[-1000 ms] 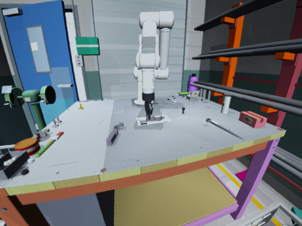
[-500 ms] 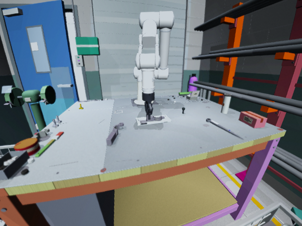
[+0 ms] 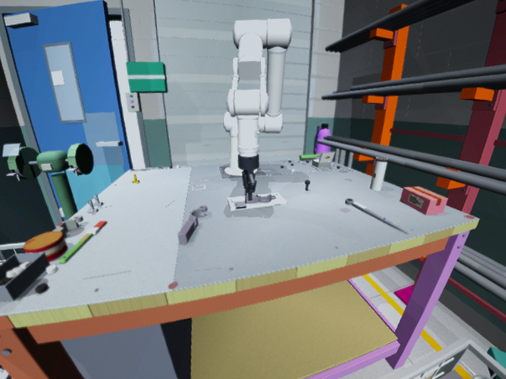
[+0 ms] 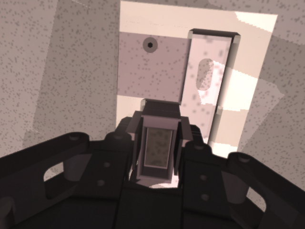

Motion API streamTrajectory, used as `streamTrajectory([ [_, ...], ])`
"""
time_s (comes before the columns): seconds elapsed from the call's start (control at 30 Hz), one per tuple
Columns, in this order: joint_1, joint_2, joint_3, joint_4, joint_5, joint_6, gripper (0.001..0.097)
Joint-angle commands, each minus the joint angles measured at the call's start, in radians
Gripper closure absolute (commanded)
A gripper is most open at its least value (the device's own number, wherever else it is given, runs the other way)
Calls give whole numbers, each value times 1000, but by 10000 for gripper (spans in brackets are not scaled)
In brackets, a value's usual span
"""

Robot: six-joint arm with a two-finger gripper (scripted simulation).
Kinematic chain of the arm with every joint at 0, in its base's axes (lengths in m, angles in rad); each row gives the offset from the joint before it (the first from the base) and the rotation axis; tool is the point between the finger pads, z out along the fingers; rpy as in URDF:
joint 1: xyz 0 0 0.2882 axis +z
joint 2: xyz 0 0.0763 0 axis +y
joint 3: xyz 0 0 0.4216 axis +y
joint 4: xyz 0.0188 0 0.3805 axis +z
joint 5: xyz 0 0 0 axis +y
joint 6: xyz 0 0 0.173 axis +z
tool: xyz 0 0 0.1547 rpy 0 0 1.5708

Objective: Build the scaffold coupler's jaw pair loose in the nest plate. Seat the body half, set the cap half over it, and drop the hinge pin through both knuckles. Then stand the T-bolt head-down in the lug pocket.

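The body half (image 3: 260,198) (image 4: 157,145) sits down in the white nest plate (image 3: 256,201) (image 4: 194,74) at the bench's middle, and my gripper (image 3: 249,195) (image 4: 156,148) stands straight over it, closed on its near block. Its long slotted arm (image 4: 209,81) lies along the plate's right recess. The cap half (image 3: 190,224), a grey bracket with a ring knuckle, lies flat on the bench to the plate's left. The T-bolt (image 3: 307,184) stands upright to the plate's right. I cannot make out the hinge pin.
A ratchet wrench (image 3: 373,215) lies on the bench right of the plate, with a pink box (image 3: 423,200) and a white cylinder (image 3: 378,174) beyond it. Racked pipes (image 3: 421,154) overhang the right edge. A tape roll (image 3: 44,245) and tray sit at the left corner.
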Motion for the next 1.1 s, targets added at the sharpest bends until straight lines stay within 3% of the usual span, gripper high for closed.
streamTrajectory([
  [0.0,0,-1,-1,0,0,0,691],
  [0.27,0,-1,-1,0,0,0,541],
  [1.07,1,-26,-7,0,31,1,541],
])
